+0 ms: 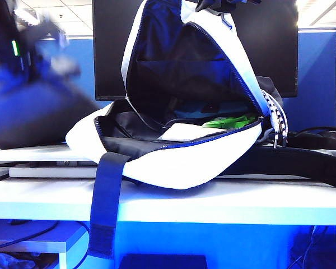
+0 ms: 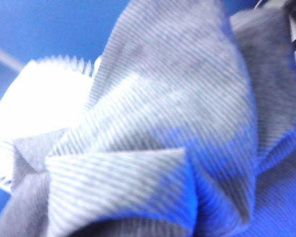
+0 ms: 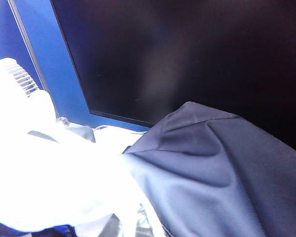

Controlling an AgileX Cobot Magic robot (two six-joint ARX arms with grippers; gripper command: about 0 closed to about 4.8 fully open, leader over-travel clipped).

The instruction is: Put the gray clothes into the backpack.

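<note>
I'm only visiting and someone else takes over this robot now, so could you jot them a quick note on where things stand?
Left gripper: not visible itself; its wrist camera is filled with the gray clothes, apparently gripped. In the exterior view they are a blurred dark bundle left of the backpack, in the air.
Right gripper: not visible; apparently shut on the backpack's top, holding the flap up so the mouth gapes.
Done: clothes picked up, backpack open.
Left: carry the clothes over the opening, drop them in, release.

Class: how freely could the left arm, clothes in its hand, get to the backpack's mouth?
Probably freely: the backpack gapes, its flap held upright, nothing stands between. The left hand's gray clothes are a blur left of it.
</note>
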